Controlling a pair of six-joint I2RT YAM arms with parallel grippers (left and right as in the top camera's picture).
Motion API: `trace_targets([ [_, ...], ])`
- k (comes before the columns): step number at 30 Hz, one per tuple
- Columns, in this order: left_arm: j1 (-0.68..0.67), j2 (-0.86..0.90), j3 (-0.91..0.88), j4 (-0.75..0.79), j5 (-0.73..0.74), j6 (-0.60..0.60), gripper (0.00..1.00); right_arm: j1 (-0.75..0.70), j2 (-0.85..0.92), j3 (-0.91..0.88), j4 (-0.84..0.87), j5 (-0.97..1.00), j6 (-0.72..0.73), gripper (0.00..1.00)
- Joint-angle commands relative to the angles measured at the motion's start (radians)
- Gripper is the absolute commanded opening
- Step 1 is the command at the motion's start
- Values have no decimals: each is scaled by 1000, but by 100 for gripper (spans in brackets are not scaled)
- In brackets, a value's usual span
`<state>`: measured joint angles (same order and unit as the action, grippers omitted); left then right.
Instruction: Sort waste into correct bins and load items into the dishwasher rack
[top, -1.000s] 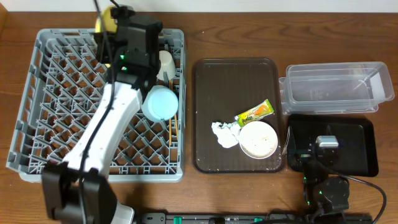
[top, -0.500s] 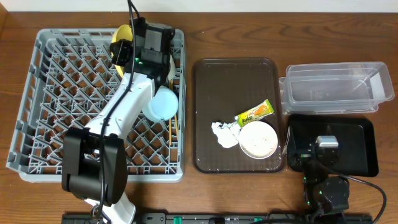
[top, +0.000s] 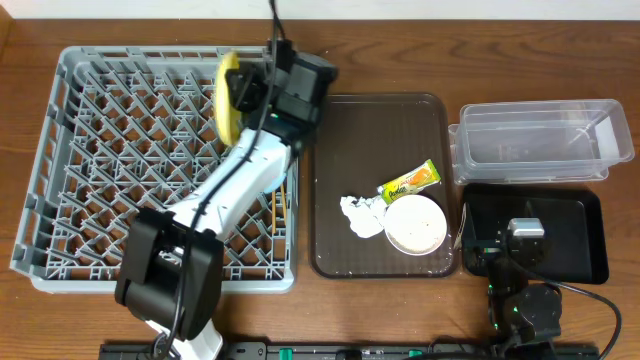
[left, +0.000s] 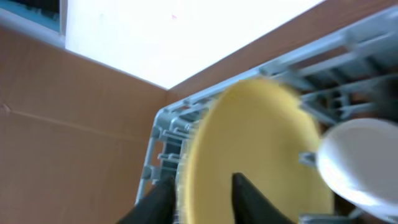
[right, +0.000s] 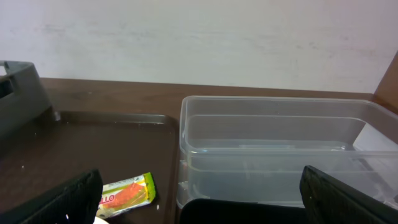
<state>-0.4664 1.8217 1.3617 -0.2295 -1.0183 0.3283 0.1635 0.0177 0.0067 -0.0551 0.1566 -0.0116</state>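
My left gripper (top: 247, 92) is opening around the rim of the yellow plate (top: 227, 96), which is on edge over the back right part of the grey dishwasher rack (top: 90, 150). In the left wrist view the fingers (left: 202, 200) straddle the plate's rim (left: 267, 149), with a white round dish (left: 360, 162) beside it. The arm hides the light blue bowl. The chopsticks (top: 282, 207) lie in the rack. The white bowl (top: 416, 223), tissue (top: 360, 215) and snack wrapper (top: 410, 180) lie on the brown tray. My right gripper (top: 525, 232) is open and empty over the black tray (top: 585, 240).
The brown serving tray (top: 340, 130) sits between the rack and the bins. The clear tub (top: 535, 140) stands at the back right, behind the black tray. The right wrist view shows the tub (right: 273, 149), the wrapper (right: 124, 194) and the gripper's fingers (right: 199, 205) spread wide.
My left gripper has carried the yellow plate to the right and slightly forward across the back of the rack. The arm now covers the light blue bowl. The right arm has not moved.
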Motion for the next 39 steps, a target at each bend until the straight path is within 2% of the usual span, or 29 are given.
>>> trace_targets([
  [1, -18, -6, -12, -5, 21, -20, 38, -7, 0, -1, -2, 3, -5, 99],
  [3, -24, -6, -12, -4, 23, -20, 45, -7, 0, -1, -2, 3, -5, 99],
  [6, -26, -11, -11, -4, 21, -44, 47, -7, 0, -1, -2, 3, -5, 99],
  [9, -26, -43, -10, -24, 12, -145, 49, -7, 0, -1, -2, 3, -5, 99],
  [11, -26, -84, -10, -56, 39, -232, 55, -7, 0, -1, -2, 3, -5, 99],
  [14, -25, -170, -10, -132, 218, -312, 61, -7, 0, -1, -2, 3, -5, 99],
  [17, -21, -283, -10, -209, 508, -390, 69, -7, 0, -1, -2, 3, -5, 99],
  [20, -8, -389, -10, -263, 684, -502, 69, -7, 0, -1, -2, 3, -5, 99],
  [24, 35, -519, -10, -326, 697, -595, 69, -7, 0, -1, -2, 3, -5, 99],
  [32, 156, -698, -10, -535, 696, -604, 70, -7, 0, -1, -2, 3, -5, 99],
  [33, 169, -708, -10, -560, 696, -604, 76, -7, 0, -1, -2, 3, -5, 99],
  [36, 192, -726, -10, -662, 696, -603, 85, -7, 0, -1, -2, 3, -5, 99],
  [39, 193, -726, -10, -738, 696, -603, 87, -7, 0, -1, -2, 3, -4, 99],
])
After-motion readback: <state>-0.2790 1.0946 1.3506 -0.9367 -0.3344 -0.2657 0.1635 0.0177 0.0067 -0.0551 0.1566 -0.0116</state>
